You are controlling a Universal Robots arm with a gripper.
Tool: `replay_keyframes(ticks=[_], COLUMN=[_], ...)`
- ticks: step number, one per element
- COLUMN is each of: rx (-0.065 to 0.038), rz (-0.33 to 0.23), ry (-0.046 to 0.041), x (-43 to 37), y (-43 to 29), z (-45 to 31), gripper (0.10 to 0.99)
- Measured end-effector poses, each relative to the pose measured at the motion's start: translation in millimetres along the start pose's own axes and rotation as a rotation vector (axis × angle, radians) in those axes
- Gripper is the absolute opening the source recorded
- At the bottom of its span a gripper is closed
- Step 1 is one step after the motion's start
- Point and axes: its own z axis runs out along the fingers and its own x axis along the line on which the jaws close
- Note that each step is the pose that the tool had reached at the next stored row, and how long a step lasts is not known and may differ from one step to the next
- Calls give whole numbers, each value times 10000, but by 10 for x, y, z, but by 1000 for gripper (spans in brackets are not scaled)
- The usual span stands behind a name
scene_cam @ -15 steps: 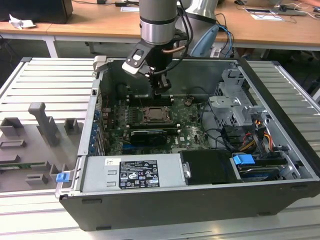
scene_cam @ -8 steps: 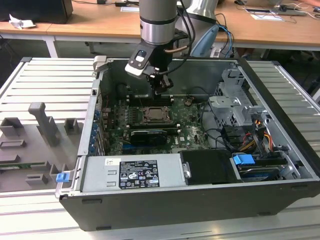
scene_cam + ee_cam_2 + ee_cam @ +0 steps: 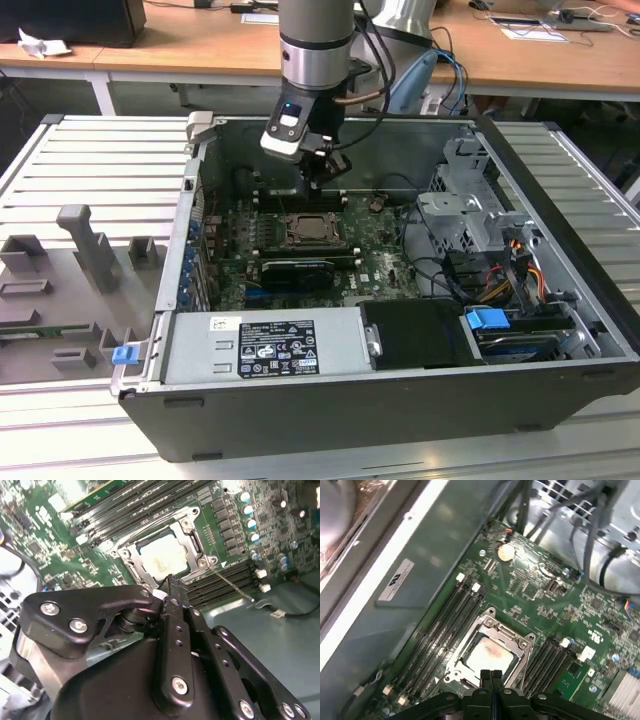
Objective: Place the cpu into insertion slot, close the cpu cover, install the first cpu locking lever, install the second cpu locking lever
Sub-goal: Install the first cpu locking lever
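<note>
Claw hangs pressed together, holding nothing. Right below it the cpu lies flat in the slot, with the cover down around it.

Hand near seated cpu

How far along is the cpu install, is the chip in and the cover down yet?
Looks done: the cpu sits in the insertion slot, and the cpu cover appears to lie flat around it. In hand: the end effector, shut and seemingly empty, hovers just over the slot's edge. Left: latching; one thin locking lever angles out over the memory slots, apparently unlatched.
</note>
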Motion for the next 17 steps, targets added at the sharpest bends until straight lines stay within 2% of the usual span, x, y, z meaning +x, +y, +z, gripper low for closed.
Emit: replay_keyframes(ticks=[8, 9, 13, 15, 17], rx=[3, 4, 10, 24, 28], rz=[-1600, -2013, -2766, -3555, -3908], ry=[82, 104, 141, 176, 195], x=[0, 0, 0, -1, 0], y=[1, 0, 0, 0, 0], z=[0, 1, 2, 3, 4], gripper=[106, 106, 106, 106, 106])
